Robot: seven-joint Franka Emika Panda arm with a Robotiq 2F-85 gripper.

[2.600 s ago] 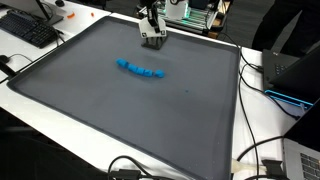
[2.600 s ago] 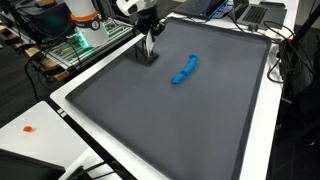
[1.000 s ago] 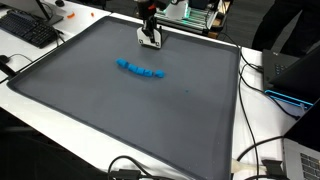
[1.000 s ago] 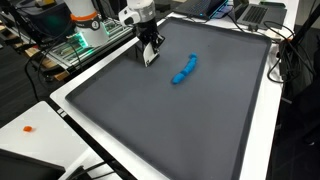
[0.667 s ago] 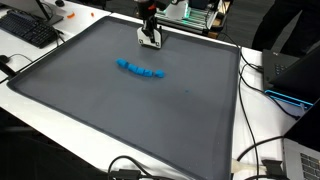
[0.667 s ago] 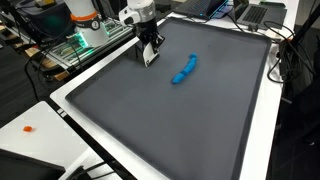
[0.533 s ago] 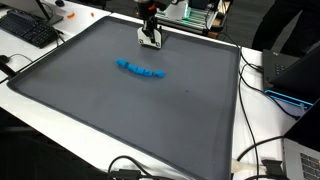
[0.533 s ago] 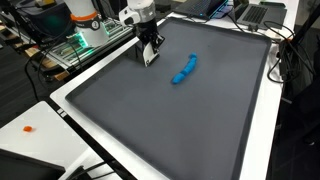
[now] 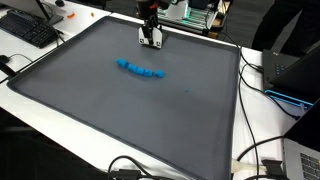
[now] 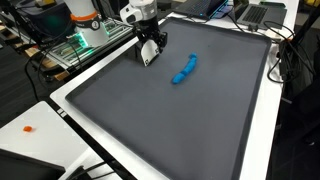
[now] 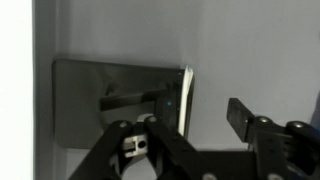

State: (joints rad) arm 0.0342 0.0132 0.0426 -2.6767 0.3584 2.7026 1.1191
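My gripper hangs low over the far edge of the dark grey mat. In the wrist view the gripper is open, its right finger well apart from a thin white plate at a flat black stand. The plate rests on the mat directly under the jaws, close beside the left finger; whether they touch I cannot tell. A blue chain-like toy lies on the mat a short way from the gripper, untouched.
The mat lies on a white table. Around it are a keyboard, a laptop, cables and green-lit electronics. A small orange piece sits on the white border.
The jaws have gone from shut on the plate to open, releasing it onto the mat. The arm has moved down a little and turned, and the blue toy lies where it was.
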